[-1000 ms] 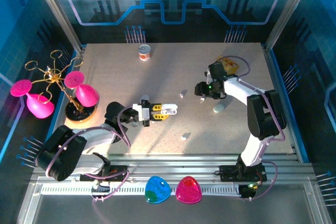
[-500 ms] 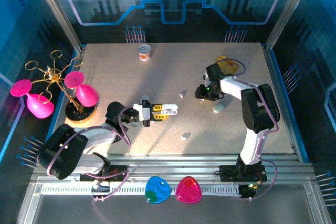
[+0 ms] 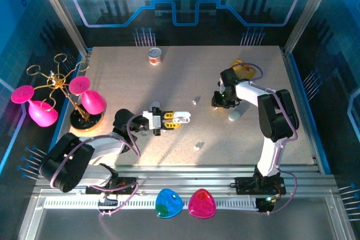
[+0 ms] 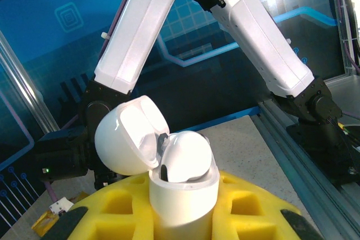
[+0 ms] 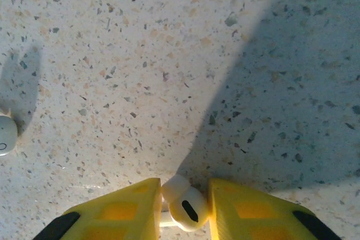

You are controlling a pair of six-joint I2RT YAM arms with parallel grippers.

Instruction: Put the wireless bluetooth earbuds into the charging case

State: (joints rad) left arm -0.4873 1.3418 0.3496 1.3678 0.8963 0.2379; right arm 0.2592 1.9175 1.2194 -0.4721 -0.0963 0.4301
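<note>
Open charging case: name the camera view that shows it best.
Left wrist view: the charging case sits close up, lid raised, between the left hand's yellow fingers. The top external view gives a tiny white shape at that hand's tip.

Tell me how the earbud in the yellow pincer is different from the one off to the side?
The pinched earbud is squeezed in the right pincer; the loose earbud lies alone on the table. The pinched earbud is mostly in view; the loose earbud is cut off by the picture's edge. Both are small, shiny white.

Earbud [image 5: 185,209] sits between right claw [image 5: 184,195] fingers, charging case [image 3: 181,118] well to its left
</note>
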